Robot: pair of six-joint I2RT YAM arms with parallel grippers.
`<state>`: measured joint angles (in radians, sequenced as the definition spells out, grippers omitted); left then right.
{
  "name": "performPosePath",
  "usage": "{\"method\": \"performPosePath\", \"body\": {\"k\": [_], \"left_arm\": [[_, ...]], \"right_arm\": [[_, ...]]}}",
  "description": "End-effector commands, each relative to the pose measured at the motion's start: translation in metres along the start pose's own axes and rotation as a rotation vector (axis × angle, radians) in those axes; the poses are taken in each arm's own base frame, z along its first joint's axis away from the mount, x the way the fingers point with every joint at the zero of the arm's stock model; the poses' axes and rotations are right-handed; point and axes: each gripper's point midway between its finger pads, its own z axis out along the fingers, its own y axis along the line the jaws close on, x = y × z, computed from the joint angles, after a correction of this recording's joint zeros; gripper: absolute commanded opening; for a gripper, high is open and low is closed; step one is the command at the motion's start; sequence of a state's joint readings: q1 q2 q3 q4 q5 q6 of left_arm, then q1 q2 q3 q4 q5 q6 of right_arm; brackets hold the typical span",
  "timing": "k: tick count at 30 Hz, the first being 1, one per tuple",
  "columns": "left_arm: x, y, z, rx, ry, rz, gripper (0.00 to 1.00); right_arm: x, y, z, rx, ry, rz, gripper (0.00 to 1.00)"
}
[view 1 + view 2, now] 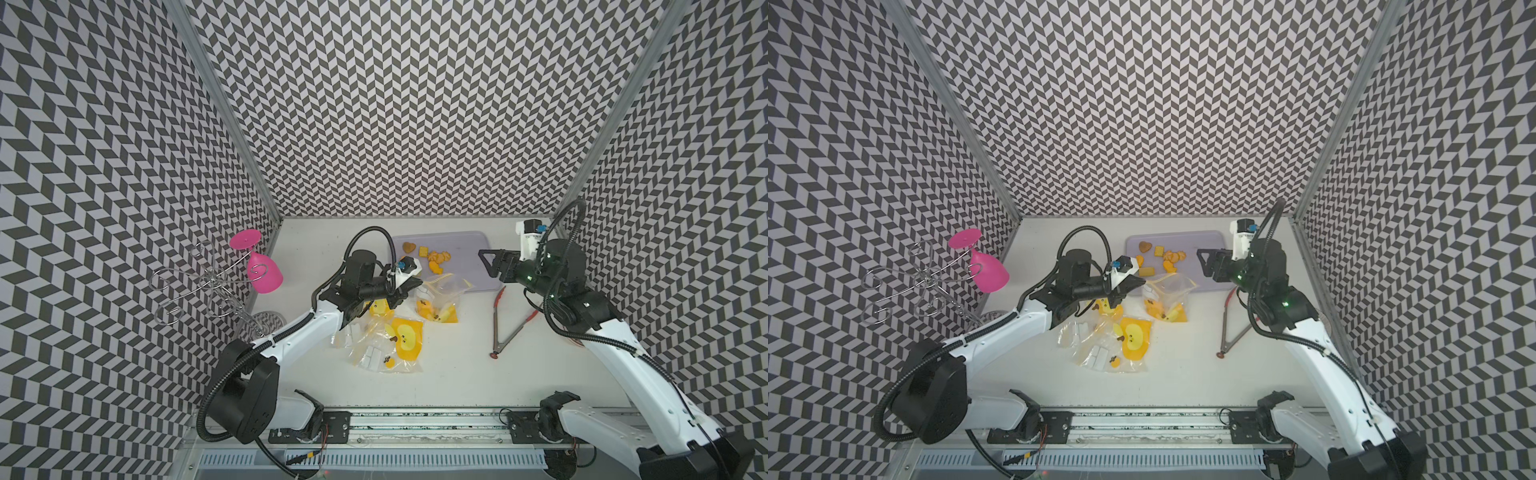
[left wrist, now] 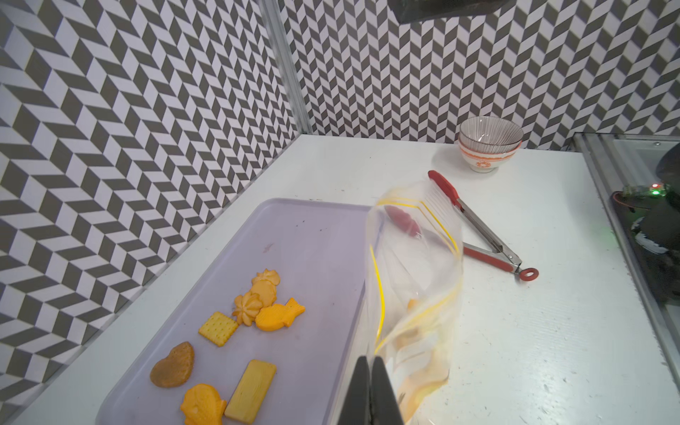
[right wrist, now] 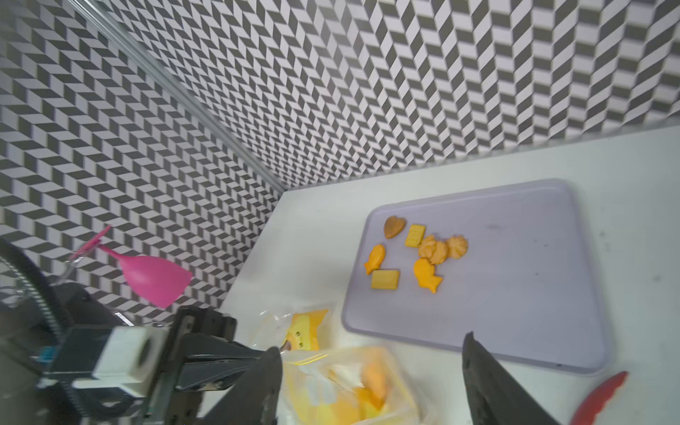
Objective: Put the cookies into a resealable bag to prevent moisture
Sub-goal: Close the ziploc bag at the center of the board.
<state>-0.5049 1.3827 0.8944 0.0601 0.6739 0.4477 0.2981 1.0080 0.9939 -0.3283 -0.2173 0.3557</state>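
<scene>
Several orange, yellow and brown cookies [image 1: 436, 257] [image 2: 254, 312] [image 3: 427, 254] lie on a lavender tray [image 1: 465, 245] [image 1: 1183, 241] [image 2: 312, 239] [image 3: 515, 276]. Just in front of the tray a clear resealable bag [image 1: 442, 291] [image 1: 1169, 293] [image 2: 415, 257] [image 3: 331, 390] stands with its mouth open. My left gripper [image 1: 415, 286] [image 1: 1139, 284] [image 2: 369, 362] is shut on the bag's rim. A blurred orange cookie [image 3: 373, 382] shows inside the bag. My right gripper [image 1: 486, 263] [image 1: 1203, 262] [image 3: 371, 346] hangs open above the bag, with nothing between its fingers.
Red-handled tongs [image 1: 503, 320] [image 2: 478, 228] lie right of the bag. More clear bags with yellow prints [image 1: 390, 336] lie in front of it. A pink glass [image 1: 264, 270] hangs on a wire rack [image 1: 199, 286] at the left. Stacked bowls [image 2: 489, 147] stand near the wall.
</scene>
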Motion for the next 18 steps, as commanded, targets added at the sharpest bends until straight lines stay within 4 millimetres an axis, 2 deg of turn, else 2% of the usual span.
{"method": "performPosePath", "body": {"k": [1, 4, 8, 15, 18], "left_arm": [[-0.004, -0.011, 0.0, 0.125, 0.001, 0.039, 0.0], [-0.003, -0.002, 0.001, 0.118, -0.007, 0.024, 0.0], [0.001, 0.017, 0.0, 0.079, -0.011, -0.009, 0.0], [0.007, 0.026, 0.004, 0.082, -0.002, -0.029, 0.0], [0.009, 0.026, 0.003, 0.084, -0.006, -0.032, 0.0]], "right_arm": [[-0.006, -0.011, 0.001, 0.063, -0.024, -0.132, 0.76], [0.02, -0.002, 0.011, -0.02, 0.122, -0.216, 0.76], [0.052, -0.004, 0.022, -0.074, 0.274, -0.269, 0.77], [0.069, -0.003, 0.022, -0.099, 0.373, -0.33, 0.73], [0.08, -0.009, 0.023, -0.061, 0.421, -0.368, 0.73]]}}
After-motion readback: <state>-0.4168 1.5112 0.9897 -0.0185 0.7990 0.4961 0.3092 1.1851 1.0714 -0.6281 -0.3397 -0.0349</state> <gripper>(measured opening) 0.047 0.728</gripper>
